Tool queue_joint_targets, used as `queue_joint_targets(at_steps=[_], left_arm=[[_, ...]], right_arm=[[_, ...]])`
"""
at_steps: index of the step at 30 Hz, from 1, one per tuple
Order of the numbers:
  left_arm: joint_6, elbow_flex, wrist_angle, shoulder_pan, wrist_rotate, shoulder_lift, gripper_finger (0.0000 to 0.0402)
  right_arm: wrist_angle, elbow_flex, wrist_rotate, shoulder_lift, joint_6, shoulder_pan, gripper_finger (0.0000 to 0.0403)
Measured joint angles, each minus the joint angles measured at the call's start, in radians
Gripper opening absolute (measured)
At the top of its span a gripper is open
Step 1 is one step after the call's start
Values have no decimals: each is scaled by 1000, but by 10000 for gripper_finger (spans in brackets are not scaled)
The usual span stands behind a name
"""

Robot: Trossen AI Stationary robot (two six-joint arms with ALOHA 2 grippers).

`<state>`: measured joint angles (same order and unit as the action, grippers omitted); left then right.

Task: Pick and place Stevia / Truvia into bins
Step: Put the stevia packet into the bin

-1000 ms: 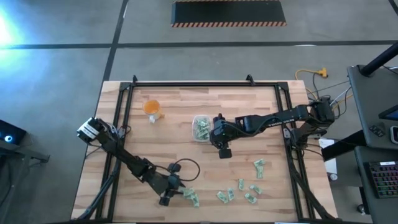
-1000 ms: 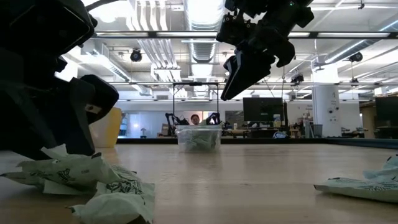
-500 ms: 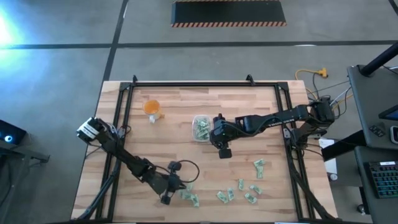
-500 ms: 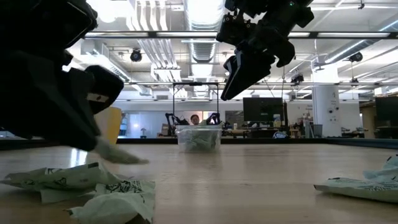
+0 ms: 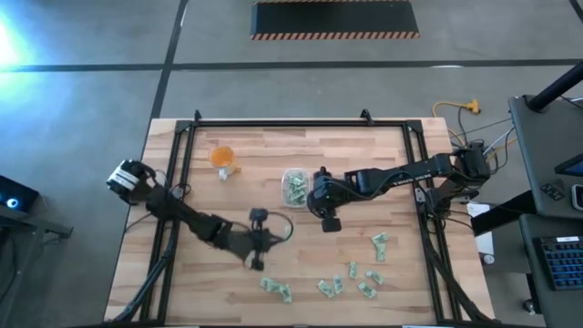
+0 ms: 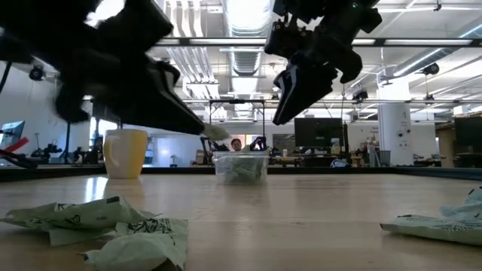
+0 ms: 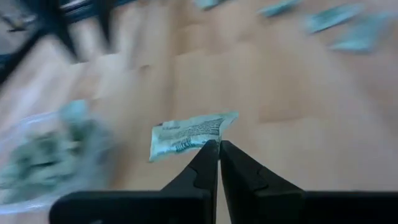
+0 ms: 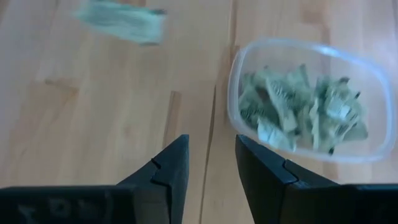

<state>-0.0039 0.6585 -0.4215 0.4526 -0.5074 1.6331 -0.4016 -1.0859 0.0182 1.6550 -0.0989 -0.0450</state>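
The bin [image 5: 294,189], a small clear container, stands mid-table holding several green and white Stevia sachets [image 8: 298,112]. My left gripper [image 5: 270,235] is in the air between the table's near edge and the bin, shut on one sachet [image 7: 186,132]. In the low view that sachet [image 6: 218,132] shows at its tip [image 6: 207,129]. My right gripper [image 5: 328,221] hovers open just right of the bin, nothing between its fingers [image 8: 211,155]. More sachets [image 5: 329,287] lie flat near the table's front edge. My left gripper [image 7: 217,144] pinches the sachet by one long edge [image 7: 210,137], close to one end, between its two fingertips. Only the fingers' free ends are on the paper. The sachet sticks out beyond the tips, lifted clear of the table.
An orange cup [image 5: 223,158] stands at the far left of the table. Loose sachets lie at the near left [image 6: 113,226] and near right [image 6: 437,226] in the low view. A black frame [image 5: 182,146] runs along the table's sides.
My left gripper has shut on a sachet in the pile near the table's front edge. It has lifted the sachet clear and carried it up and toward the far edge, nearer the bin. The other sachets of that pile stay on the table.
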Motion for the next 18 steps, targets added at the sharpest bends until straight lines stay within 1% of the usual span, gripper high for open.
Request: queue_joint_targets(at_steps=[3, 8, 10, 14, 18], left_arm=[[48, -9, -4, -95, 6, -1, 0], [126, 0, -9, -248, 90, 0, 0], [162, 8, -10, -283, 109, -7, 0], [240, 10, -14, -330, 111, -41, 0], [256, 6, 14, -396, 114, -61, 0]], right_arm=[[-41, 0, 1, 0, 16, -1, 121], [-90, 1, 4, 0, 39, -1, 121], [-107, 1, 5, 0, 45, -1, 121], [-120, 13, 7, -1, 48, -2, 120], [-119, 32, 7, -1, 63, -3, 120]])
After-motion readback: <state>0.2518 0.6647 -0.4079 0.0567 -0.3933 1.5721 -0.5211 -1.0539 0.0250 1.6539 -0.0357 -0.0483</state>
